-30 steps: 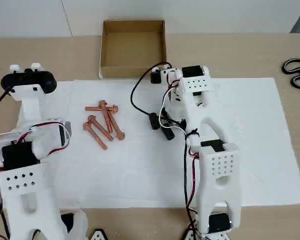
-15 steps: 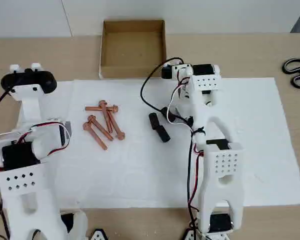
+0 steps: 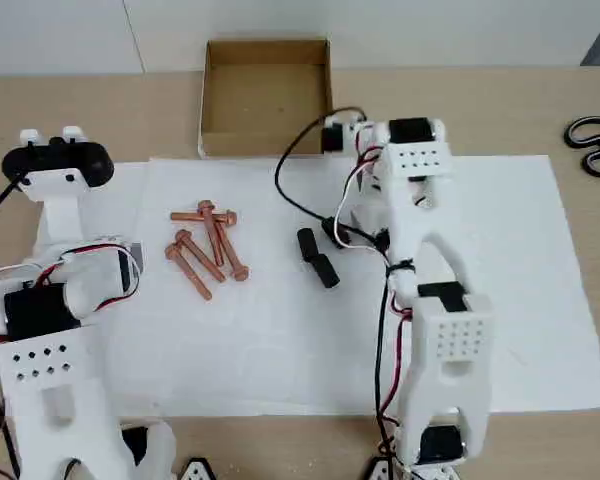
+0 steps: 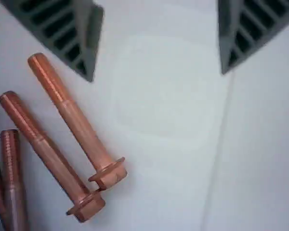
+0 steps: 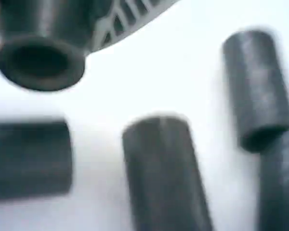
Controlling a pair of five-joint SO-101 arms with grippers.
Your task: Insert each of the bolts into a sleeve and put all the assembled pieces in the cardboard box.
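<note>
Copper-toned metal with a soft sheen on the bolts [image 4: 72, 115]; matt black, smooth-looking, perhaps plastic, on the sleeves [image 5: 164, 173]. Plain brown matt card for the cardboard box [image 3: 265, 100]. Faintly creased matt white paper sheet [image 3: 280, 330] over a pale wood-look table [image 3: 480, 100].

Both arms are white printed plastic shells with black servo motors seated between them. The left arm [image 3: 65, 215] carries a panel [image 3: 38, 362] pierced by two rows of round holes and a twist of red, black and white wires [image 3: 42, 276]. At its end nearer the cardboard box [image 3: 266, 95] sits a rounded black housing [image 3: 58, 160] topped by two white knobs. The right arm [image 3: 425, 250] has a hole grid [image 3: 450, 336], a second perforated plate [image 3: 418, 158] close to the box, and a thin black cable [image 3: 280, 180] looping out on the box side. The left gripper [image 4: 156, 72] has dark grey, wedge-shaped fingers [image 4: 62, 29] cut with slotted ribs.
</note>
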